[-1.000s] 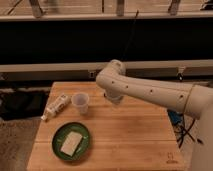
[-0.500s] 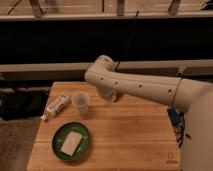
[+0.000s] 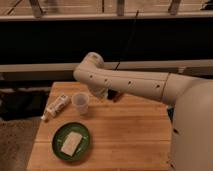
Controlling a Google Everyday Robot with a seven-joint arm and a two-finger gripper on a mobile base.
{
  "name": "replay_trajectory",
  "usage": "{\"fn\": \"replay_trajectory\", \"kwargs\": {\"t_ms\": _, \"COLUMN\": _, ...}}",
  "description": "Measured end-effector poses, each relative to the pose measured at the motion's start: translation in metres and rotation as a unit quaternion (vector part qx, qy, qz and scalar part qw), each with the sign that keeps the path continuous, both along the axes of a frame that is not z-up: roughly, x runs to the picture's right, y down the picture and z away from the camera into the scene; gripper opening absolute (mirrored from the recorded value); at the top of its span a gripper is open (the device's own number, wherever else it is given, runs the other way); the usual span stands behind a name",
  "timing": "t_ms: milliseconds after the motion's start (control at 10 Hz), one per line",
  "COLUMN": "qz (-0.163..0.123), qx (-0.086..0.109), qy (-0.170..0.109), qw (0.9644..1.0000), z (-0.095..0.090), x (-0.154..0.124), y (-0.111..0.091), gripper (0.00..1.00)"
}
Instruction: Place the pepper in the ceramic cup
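The ceramic cup [image 3: 80, 102] stands upright on the left part of the wooden table [image 3: 130, 140]; it is small, whitish and has no handle. My white arm reaches in from the right and crosses above the table's back edge. My gripper [image 3: 113, 94] hangs just below the arm, a little right of the cup and slightly behind it, mostly hidden by the arm. A small dark reddish bit, possibly the pepper [image 3: 116, 98], shows at the gripper's lower end. I cannot tell whether it is held.
A white tube [image 3: 56, 106] lies tilted left of the cup near the table's left edge. A round green plate [image 3: 86, 145] with a pale rectangular piece [image 3: 70, 143] on it sits front left. A dark rail and ledge run behind the table.
My arm has swung to the left across the back of the table, bringing the gripper closer to the cup. The cup, tube and plate have not moved.
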State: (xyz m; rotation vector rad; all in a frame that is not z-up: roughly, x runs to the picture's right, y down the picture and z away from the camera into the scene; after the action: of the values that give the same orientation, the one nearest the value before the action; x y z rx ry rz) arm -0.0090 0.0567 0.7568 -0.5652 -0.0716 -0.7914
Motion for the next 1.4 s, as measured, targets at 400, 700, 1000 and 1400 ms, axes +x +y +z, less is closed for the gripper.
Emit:
{"fn": "replay_trajectory", "kwargs": {"t_ms": 400, "qz": 0.016, "qx": -0.014, "qy": -0.028, "qw": 0.9994, "z": 0.028, "x": 0.022, "y": -0.030, "gripper": 0.54}}
{"fn": "replay_trajectory", "kwargs": {"t_ms": 700, "qz": 0.020, "qx": -0.029, "qy": -0.053, "qw": 0.9980, "z": 0.071, "x": 0.059, "y": -0.059, "gripper": 0.80}}
{"fn": "replay_trajectory", "kwargs": {"t_ms": 1000, "qz": 0.014, "qx": -0.041, "qy": -0.081, "qw": 0.9957, "z": 0.099, "x": 0.081, "y": -0.058, "gripper": 0.80}}
{"fn": "replay_trajectory", "kwargs": {"t_ms": 1400, "qz": 0.012, "qx": -0.049, "qy": -0.101, "qw": 0.9936, "z": 0.133, "x": 0.098, "y": -0.041, "gripper": 0.80}}
